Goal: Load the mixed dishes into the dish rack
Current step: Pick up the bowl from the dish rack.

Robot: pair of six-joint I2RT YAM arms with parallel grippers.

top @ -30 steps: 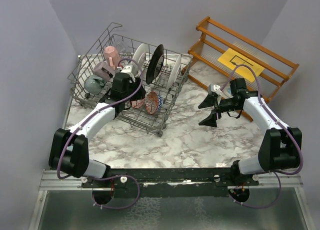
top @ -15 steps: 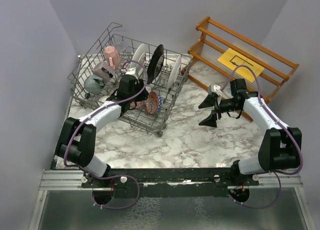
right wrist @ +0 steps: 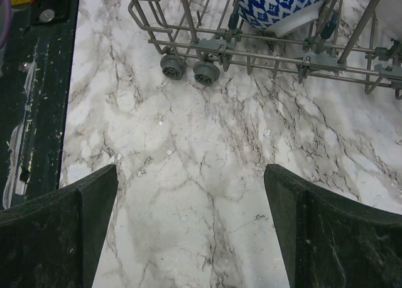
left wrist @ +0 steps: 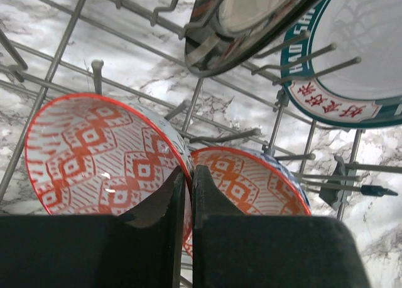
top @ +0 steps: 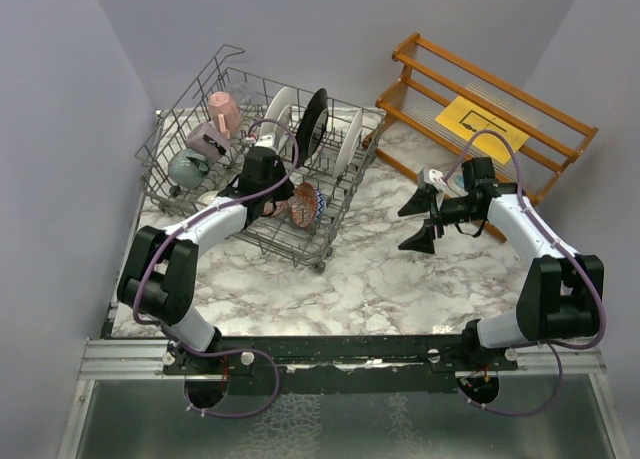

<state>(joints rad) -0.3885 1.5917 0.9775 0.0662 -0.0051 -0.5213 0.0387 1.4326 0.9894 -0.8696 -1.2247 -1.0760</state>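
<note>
left gripper [left wrist: 190, 172] is clenched tight on the red bowl [left wrist: 94, 156], right gripper [right wrist: 190, 175] gapes empty. Bowl looks glazed, slippery, chippy, so I'd pinch its rim gently.

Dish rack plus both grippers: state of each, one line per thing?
Left gripper: shut, a red bowl's rim between the jaws.
Right gripper: open, empty.
Dish rack: standing on the table, partly loaded.
Red patterned bowls: two, on edge in the rack.
Plate with red characters: upright between tines.
White plates: upright in the rack.
Mugs: three, in the rack's left side.
</note>
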